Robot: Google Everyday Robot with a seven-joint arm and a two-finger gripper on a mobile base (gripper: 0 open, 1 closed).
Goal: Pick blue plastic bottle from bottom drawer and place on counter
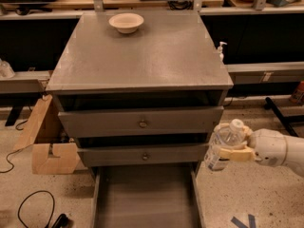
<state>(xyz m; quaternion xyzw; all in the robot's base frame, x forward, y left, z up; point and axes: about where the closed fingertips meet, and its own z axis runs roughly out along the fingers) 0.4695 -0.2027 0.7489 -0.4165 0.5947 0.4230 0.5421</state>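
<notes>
Grips the blue plastic bottle point(224, 137) around its body, the gripper point(229, 147) with jaws closed onto it, white cap up and leaning slightly right. Hangs in the air beside the cabinet's right front corner. Leaves the open bottom drawer point(145, 201) below and left of the jaws. Shows the tabletop point(142, 56) above and left of the jaws, carrying a white bowl point(126, 22) near its far edge.

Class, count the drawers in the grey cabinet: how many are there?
3: top drawer, middle drawer, open bottom drawer. The gripper holds the blue plastic bottle right of them.
</notes>
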